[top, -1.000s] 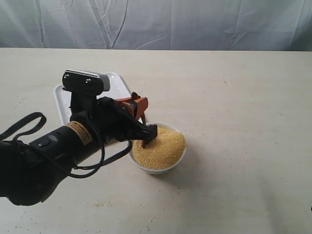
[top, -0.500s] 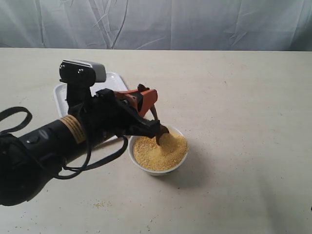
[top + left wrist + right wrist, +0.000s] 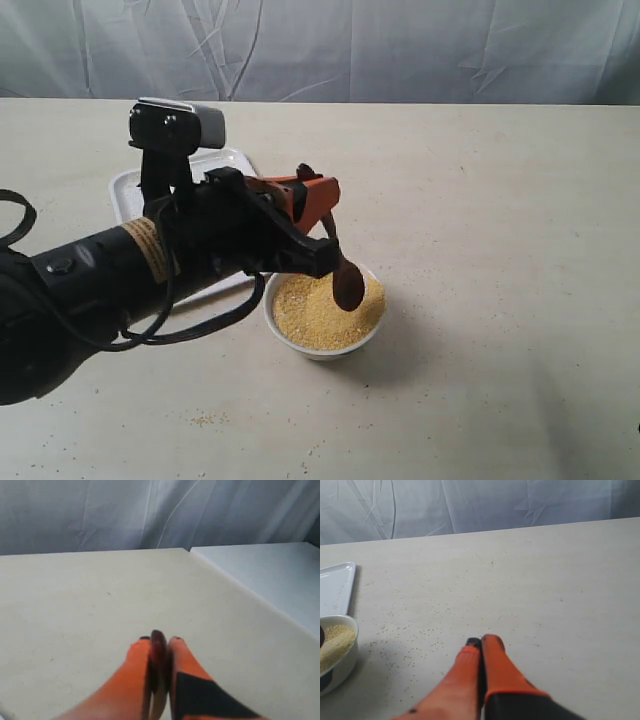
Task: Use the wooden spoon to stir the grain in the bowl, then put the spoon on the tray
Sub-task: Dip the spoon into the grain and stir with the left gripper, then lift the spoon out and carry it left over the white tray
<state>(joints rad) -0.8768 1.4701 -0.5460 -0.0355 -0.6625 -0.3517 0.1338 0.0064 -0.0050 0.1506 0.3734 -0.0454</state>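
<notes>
The small white bowl (image 3: 322, 343) sits mid-table, filled with yellow-orange grain (image 3: 315, 312); its edge also shows in the right wrist view, bowl (image 3: 342, 667) with grain (image 3: 335, 642). My left gripper (image 3: 318, 205) is shut on the dark wooden spoon (image 3: 346, 281), whose oval head hangs just above the grain, clear of it. In the left wrist view the spoon (image 3: 158, 652) is pinched between the orange fingers (image 3: 137, 672) of the left gripper (image 3: 159, 641). The white tray (image 3: 225, 165) lies behind my left arm, mostly hidden. My right gripper (image 3: 481, 641) is shut, holding nothing, above bare table.
Spilled grain specks dot the table between bowl and right gripper (image 3: 415, 630) and in front of the bowl (image 3: 205, 418). A corner of the tray (image 3: 337, 585) shows in the right wrist view. A grey curtain (image 3: 400, 45) backs the table.
My left gripper has risen and shifted right, lifting the spoon's head out of the grain to hang above the bowl.
</notes>
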